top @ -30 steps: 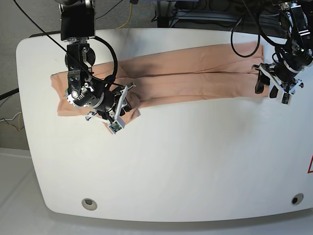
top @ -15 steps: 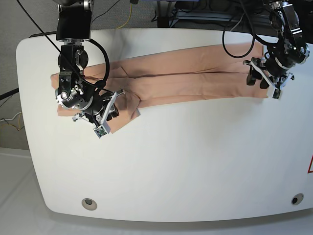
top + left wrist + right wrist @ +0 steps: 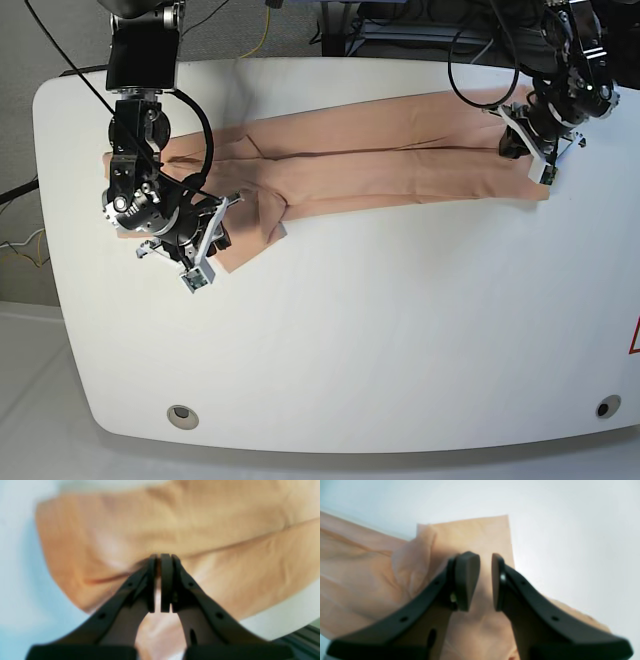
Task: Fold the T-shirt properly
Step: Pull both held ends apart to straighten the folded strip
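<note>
The peach T-shirt point(image 3: 400, 165) lies as a long folded band across the far half of the white table point(image 3: 400, 330). My left gripper point(image 3: 530, 145) is at the band's right end. In the left wrist view its jaws point(image 3: 160, 556) are pressed nearly together, tips on a crease of the shirt point(image 3: 225, 530); I cannot tell whether cloth is pinched. My right gripper point(image 3: 205, 255) is at the band's left end, beside a loose flap point(image 3: 255, 225). In the right wrist view it point(image 3: 485, 562) is slightly open and empty, just above the shirt point(image 3: 475, 532).
The table's rounded left edge point(image 3: 45, 200) is close to the right arm. Cables and dark equipment point(image 3: 400, 25) sit behind the far edge. Two round holes point(image 3: 181, 416) are near the front edge.
My left gripper moved left from off the table's right side onto the shirt's right end. My right gripper moved left, off the flap.
</note>
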{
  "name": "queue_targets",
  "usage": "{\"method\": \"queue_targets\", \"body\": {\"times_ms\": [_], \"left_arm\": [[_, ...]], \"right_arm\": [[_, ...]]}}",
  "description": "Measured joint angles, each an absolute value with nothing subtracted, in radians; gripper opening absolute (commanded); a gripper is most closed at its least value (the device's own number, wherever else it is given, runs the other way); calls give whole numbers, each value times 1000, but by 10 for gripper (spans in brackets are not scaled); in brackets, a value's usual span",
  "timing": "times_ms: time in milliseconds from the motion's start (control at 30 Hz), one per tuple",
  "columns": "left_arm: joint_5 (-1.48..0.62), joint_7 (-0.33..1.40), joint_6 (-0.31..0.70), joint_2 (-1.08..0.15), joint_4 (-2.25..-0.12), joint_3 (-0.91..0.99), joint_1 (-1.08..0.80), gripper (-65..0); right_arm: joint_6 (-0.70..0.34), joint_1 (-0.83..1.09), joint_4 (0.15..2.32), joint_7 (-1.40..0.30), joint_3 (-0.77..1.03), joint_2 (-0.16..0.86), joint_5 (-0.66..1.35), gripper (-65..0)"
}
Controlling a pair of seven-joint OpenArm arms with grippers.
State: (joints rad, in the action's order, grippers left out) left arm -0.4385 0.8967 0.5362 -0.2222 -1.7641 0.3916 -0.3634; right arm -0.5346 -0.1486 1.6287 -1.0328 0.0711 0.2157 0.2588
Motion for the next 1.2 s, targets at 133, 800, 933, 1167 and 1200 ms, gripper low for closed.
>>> {"method": "queue_targets", "body": {"times_ms": [133, 800, 933, 1167, 1200], "left_arm": [[-440, 890, 535, -222, -1732, 392, -363, -628], [-473, 787, 551, -229, -1612, 395, -353, -628], [-443, 775, 560, -242, -1613, 391, -354, -628], [-379, 762, 559, -249, -1613, 392, -339, -628], [-366, 765, 560, -250, -1613, 392, -332, -628]], "right_arm": [[-542, -157, 1629, -1031, 64, 217, 270, -514], [-539, -167, 1629, -1033, 163, 239, 259, -514], [-539, -166, 1629, -1032, 165, 237, 262, -514], [-540, -165, 1628, -1033, 165, 245, 265, -514], [-539, -165, 1628, -1033, 167, 248, 265, -514]]}}
